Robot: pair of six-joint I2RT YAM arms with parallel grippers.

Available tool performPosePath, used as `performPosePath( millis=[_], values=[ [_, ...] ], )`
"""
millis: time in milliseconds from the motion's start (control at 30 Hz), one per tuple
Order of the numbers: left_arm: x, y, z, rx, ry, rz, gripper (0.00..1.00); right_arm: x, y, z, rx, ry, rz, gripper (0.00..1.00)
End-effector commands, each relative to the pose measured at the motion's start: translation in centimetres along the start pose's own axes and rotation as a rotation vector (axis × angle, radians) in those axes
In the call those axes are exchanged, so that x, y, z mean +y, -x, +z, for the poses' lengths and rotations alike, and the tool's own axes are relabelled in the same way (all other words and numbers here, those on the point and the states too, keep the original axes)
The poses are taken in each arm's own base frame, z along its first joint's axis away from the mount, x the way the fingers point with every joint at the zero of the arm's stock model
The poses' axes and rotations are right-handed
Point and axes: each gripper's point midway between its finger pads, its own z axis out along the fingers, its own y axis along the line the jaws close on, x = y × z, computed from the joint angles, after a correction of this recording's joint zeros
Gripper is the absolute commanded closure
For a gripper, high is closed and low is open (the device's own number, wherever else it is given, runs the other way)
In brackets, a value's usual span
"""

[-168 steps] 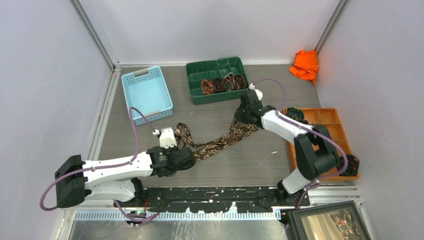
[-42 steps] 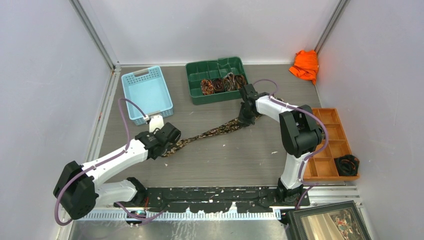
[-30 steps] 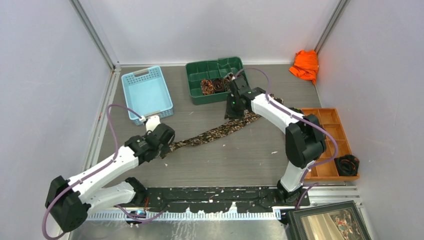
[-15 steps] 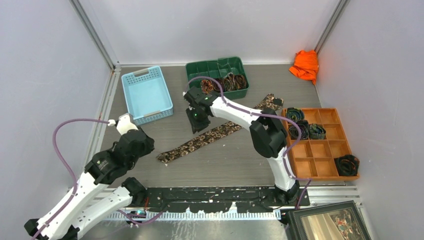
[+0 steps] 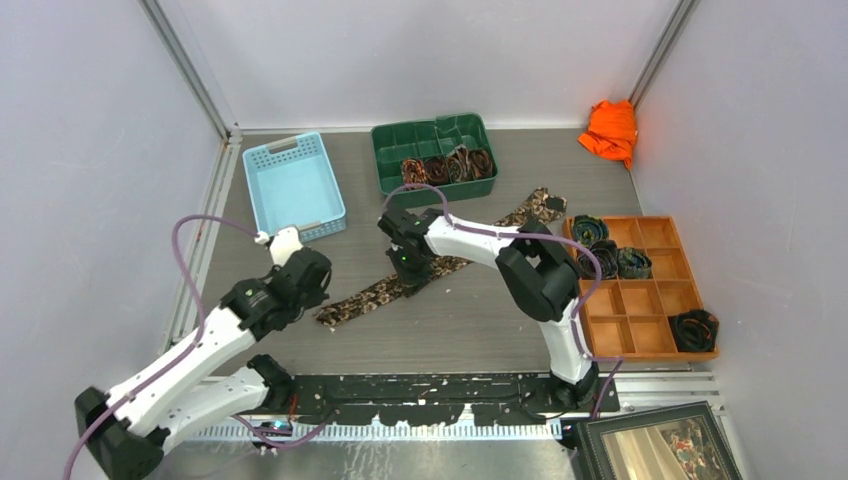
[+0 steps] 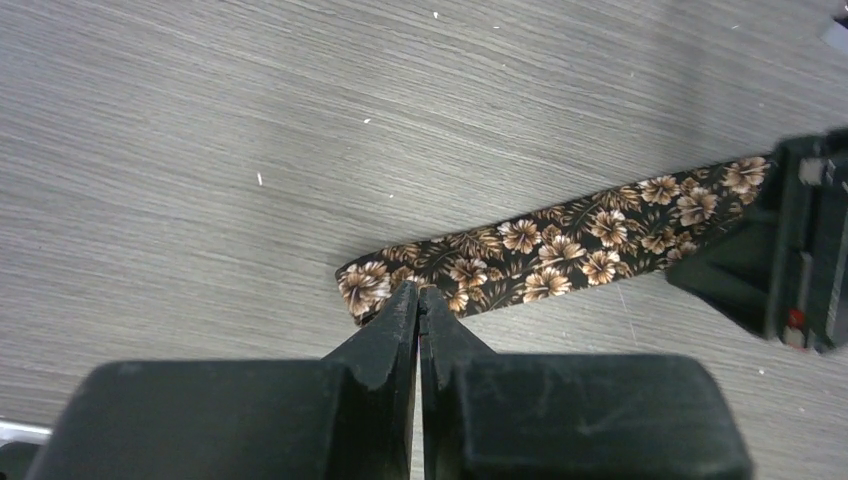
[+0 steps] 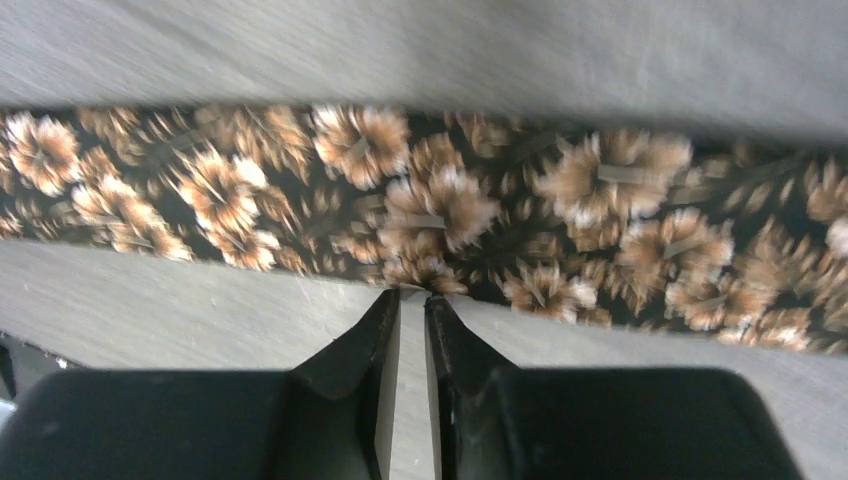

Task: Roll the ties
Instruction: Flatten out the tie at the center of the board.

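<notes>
One brown floral tie (image 5: 365, 297) lies flat and stretched out on the table, from its narrow end near the left arm to its wide end (image 5: 540, 205) by the orange tray. My left gripper (image 5: 316, 294) is shut, and in the left wrist view its tips (image 6: 419, 292) sit at the near edge of the tie (image 6: 560, 245), close to the narrow end. My right gripper (image 5: 408, 268) stands over the middle of the tie. Its jaws (image 7: 412, 295) are all but closed, with nothing between them, at the edge of the tie (image 7: 450, 200). Several rolled ties (image 5: 447, 165) sit in the green tray.
The green tray (image 5: 430, 196) and a light blue basket (image 5: 293, 190) stand at the back. An orange divided tray (image 5: 645, 345) on the right holds dark coils (image 5: 600, 255). An orange cloth (image 5: 610, 128) lies in the back right corner. A picture frame (image 5: 650, 440) is at the front right.
The tie was drawn out straight and laid flat. In the last half second my left gripper came back right to its narrow end, and my right gripper shifted slightly nearer along it.
</notes>
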Motion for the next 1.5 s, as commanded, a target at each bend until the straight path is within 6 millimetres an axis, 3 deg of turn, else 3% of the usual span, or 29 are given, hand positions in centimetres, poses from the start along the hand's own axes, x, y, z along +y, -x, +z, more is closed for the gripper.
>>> performPosePath(
  millis=[0, 267, 467, 700, 800, 1067, 1233, 1467],
  values=[
    [-3.5, 2.5, 1.4, -0.066, -0.046, -0.007, 0.96, -0.6, -2.0, -1.4, -0.006, -0.004, 0.018, 0.79],
    [-9.3, 1.7, 7.4, 0.013, -0.067, 0.047, 1.00, -0.8, -1.5, -5.3, -0.146, -0.005, 0.065, 0.77],
    [-11.9, 0.3, 12.5, 0.077, -0.073, 0.095, 1.00, -1.0, -2.8, -3.8, -0.113, 0.007, 0.119, 0.80],
    [-13.0, -1.6, 14.9, 0.134, -0.111, 0.095, 1.00, -0.4, -3.7, -2.0, -0.123, 0.080, 0.226, 0.91],
    [-13.2, -3.1, 15.4, 0.179, -0.135, 0.088, 1.00, -0.7, -4.5, -1.2, -0.119, 0.088, 0.266, 0.98],
    [-12.7, -8.2, 14.3, 0.314, -0.252, 0.008, 1.00, -2.0, -4.6, 0.7, -0.133, 0.075, 0.345, 0.99],
    [-11.7, -8.5, 12.8, 0.313, -0.272, -0.018, 1.00, -2.8, -3.6, 1.8, -0.141, 0.091, 0.386, 0.99],
    [-11.4, -8.5, 10.9, 0.320, -0.321, -0.056, 1.00, -2.4, -1.9, 2.7, -0.148, 0.118, 0.395, 0.99]
  ],
)
